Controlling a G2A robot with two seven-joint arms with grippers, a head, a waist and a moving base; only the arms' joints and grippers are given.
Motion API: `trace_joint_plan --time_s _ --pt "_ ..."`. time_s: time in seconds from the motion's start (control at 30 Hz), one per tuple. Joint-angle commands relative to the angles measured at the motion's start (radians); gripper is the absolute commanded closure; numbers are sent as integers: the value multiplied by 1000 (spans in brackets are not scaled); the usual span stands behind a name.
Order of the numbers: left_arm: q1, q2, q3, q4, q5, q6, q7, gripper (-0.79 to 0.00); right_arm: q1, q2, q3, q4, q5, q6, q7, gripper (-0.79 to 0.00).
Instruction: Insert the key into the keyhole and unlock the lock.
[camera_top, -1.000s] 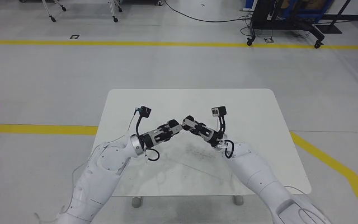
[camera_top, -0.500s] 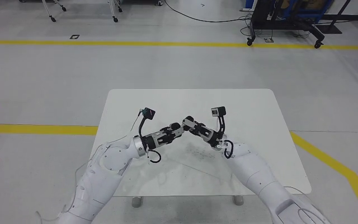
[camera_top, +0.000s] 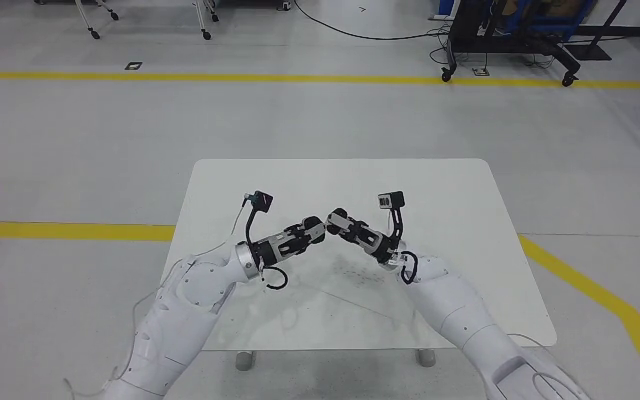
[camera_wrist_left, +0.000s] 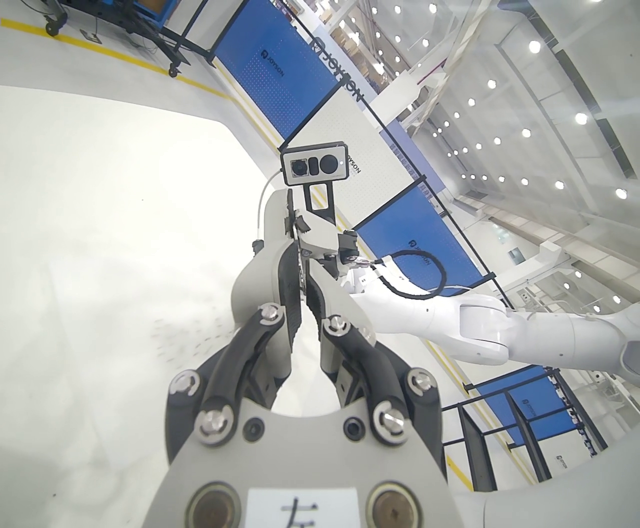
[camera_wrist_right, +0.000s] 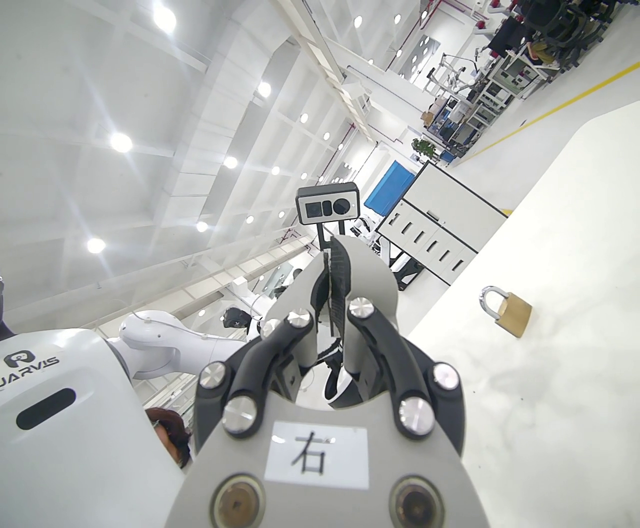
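Top view: both arms bend inward over the middle of the white worktop (camera_top: 440, 190). Their forearms slant toward each other, so the left gripper (camera_top: 316, 230) and the right gripper (camera_top: 334, 221) meet almost tip to tip. At this range the jaws are too small to judge, and the two wrists cover whatever lies beneath them.

Left wrist view: the left gripper (camera_wrist_left: 299, 250) reaches out level over the worktop. Its jaws are clenched, with the ribbed pads nearly face to face. The right gripper comes head-on just past their tips, and the two sets of fingers overlap there, so it is hard to make out where one ends. Whether the key is pinched at that spot cannot be told.

Right wrist view: the right gripper (camera_wrist_right: 331, 265) tilts upward with its jaws clenched. A thin dark edge shows between the pads, but what it is cannot be told. The lock (camera_wrist_right: 509, 311) is brass with a silver shackle. It lies flat on the worktop near an edge, well apart from both grippers, and its shackle looks seated in the body.
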Motion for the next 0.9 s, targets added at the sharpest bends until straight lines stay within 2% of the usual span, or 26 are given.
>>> trace_joint_plan --time_s 0.0,0.03,0.07,0.1,0.33,0.47,0.8,0.87 --pt "3 0 -4 0 2 -3 22 0 -1 0 0 -1 2 0 0 0" --pt "4 0 -5 -1 3 -3 28 0 -2 0 -1 -3 3 0 0 -12" --pt "5 0 -5 -1 5 -1 33 0 -2 0 -1 -4 6 0 0 -317" --pt "6 -1 -4 -2 6 0 36 0 -3 1 0 -5 10 0 0 -785" --pt "15 0 -21 -16 -84 -18 44 0 -6 6 2 -16 23 0 0 -785" --pt "44 5 -85 -66 -166 -29 104 0 -6 6 4 -15 26 0 0 -785" --pt "45 6 -87 -63 -160 -25 106 0 -6 6 4 -15 26 0 0 -785" --pt "43 10 -100 -41 -58 10 120 0 -6 7 5 -11 15 4 -3 -785"
